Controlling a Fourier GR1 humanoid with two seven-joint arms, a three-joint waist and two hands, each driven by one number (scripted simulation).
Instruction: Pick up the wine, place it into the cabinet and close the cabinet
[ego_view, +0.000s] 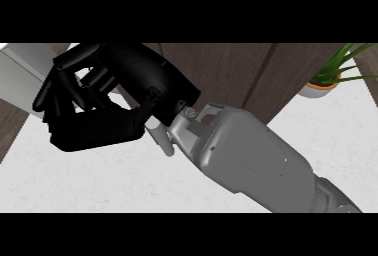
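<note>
Looking down from my head, I see my right hand (103, 100) raised close up, fingers curled inward toward the thumb; whether anything sits inside them I cannot tell, and no wine shows. My grey forearm (251, 160) crosses the white counter (88, 180). Behind stand dark wood cabinet panels (229, 70) and a potted plant (328, 80).

Even, bright light falls on the pale counter (88, 185), with only faint shadows and no glare.
</note>
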